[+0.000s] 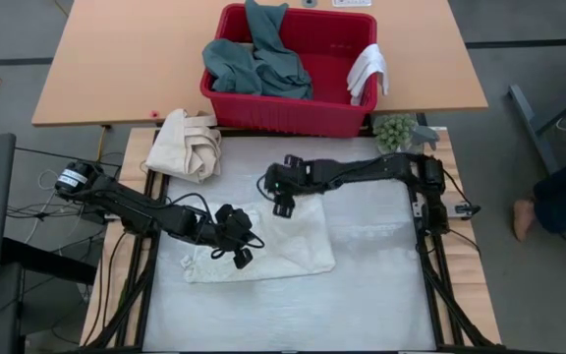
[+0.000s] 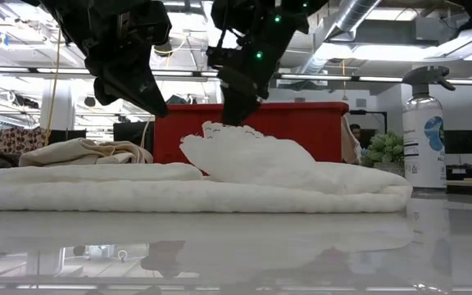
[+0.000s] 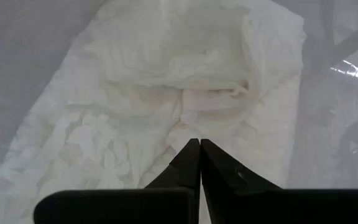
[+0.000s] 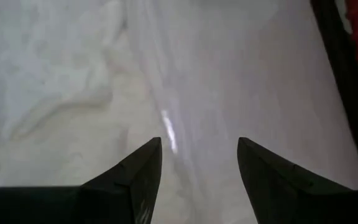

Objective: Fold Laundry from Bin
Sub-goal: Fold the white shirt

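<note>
A white textured towel [image 1: 263,248] is spread on the glossy white table top [image 1: 381,295], toward its left half. It lies mostly flat in a rough rectangle, with one part folded up into a low rounded hump [image 2: 248,156] that is seen in the low view; a scalloped edge shows at the top of that hump. The surface is crinkled and creased in the left wrist view [image 3: 166,81].

Behind the work area, a rectangular red plastic bin [image 1: 293,110] with a rounded rim stands on a tan wooden table [image 1: 116,59]. A large teal-green garment [image 1: 258,61] is heaped in its left part and hangs over the rim, and a small white cloth [image 1: 368,71] is draped over its right wall. A cream bundled canvas cloth [image 1: 190,143] lies just beside the bin's left front corner, and a small green plant [image 1: 394,130] sits at the right front corner. A clear spray bottle [image 2: 424,131] is seen at the right in the low view.

The left gripper [image 1: 240,254] is stretched across the towel from the table's left edge, its fingers [image 3: 194,168] pressed together with no cloth seen between them, well above the fabric. The right gripper [image 1: 283,205] is reached in from the right side, over the towel's far edge near the hump; its fingers [image 4: 142,168] are spread apart and nothing is held between them.
</note>
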